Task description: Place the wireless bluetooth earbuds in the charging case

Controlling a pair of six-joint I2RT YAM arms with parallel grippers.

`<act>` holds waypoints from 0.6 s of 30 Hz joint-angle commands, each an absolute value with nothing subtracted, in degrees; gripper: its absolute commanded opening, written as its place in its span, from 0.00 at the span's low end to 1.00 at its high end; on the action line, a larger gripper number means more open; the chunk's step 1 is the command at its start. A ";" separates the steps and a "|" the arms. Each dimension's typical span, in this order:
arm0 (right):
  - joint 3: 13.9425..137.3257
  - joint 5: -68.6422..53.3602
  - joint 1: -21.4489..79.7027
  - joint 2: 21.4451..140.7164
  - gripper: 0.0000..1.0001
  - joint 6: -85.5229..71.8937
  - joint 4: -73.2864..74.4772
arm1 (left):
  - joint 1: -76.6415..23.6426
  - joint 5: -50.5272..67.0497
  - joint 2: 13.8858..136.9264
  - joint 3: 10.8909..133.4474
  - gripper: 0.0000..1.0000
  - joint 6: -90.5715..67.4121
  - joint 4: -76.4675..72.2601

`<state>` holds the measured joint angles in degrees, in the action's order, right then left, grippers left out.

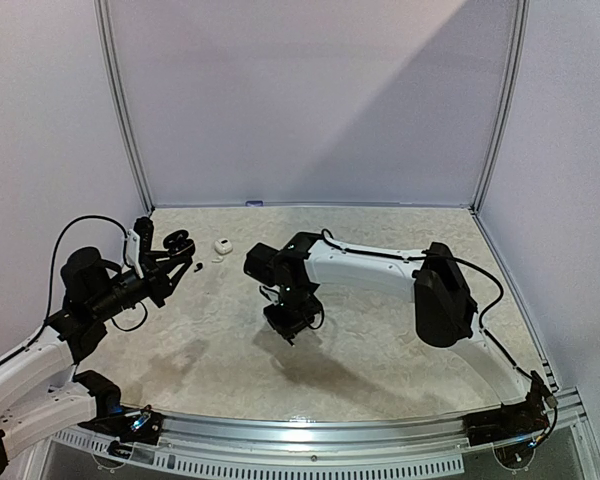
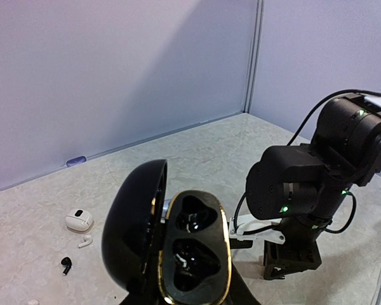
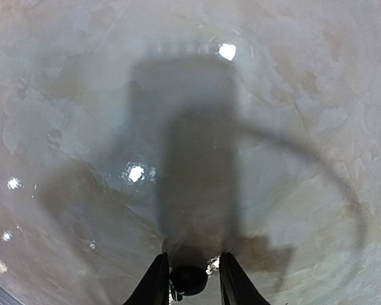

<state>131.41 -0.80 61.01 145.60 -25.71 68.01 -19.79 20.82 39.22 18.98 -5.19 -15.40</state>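
Observation:
My left gripper (image 1: 170, 258) is shut on a black charging case (image 2: 193, 251) with a gold rim and holds it up off the table. Its lid (image 2: 136, 229) stands open to the left and both glossy wells face the camera. My right gripper (image 3: 190, 270) points straight down close to the table. Its jaws are slightly apart around a black earbud (image 3: 188, 280), with a small gap at the right finger. Another black earbud (image 2: 66, 264) and a white earbud (image 2: 84, 241) lie loose on the table at the far left.
A small white case (image 2: 79, 220) sits on the table by the loose buds, and also shows in the top view (image 1: 223, 246). The right arm (image 2: 305, 190) stands just right of the held case. Walls close the back and the sides.

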 commanded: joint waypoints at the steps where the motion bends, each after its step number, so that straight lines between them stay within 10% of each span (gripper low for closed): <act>1: 132.28 -0.65 61.78 147.91 0.25 -25.25 69.53 | -19.08 21.68 39.03 18.19 0.00 -5.14 -16.44; 18: 132.28 2.50 62.05 147.09 0.29 -27.29 72.43 | -19.09 22.05 39.12 18.11 0.00 -5.30 -16.50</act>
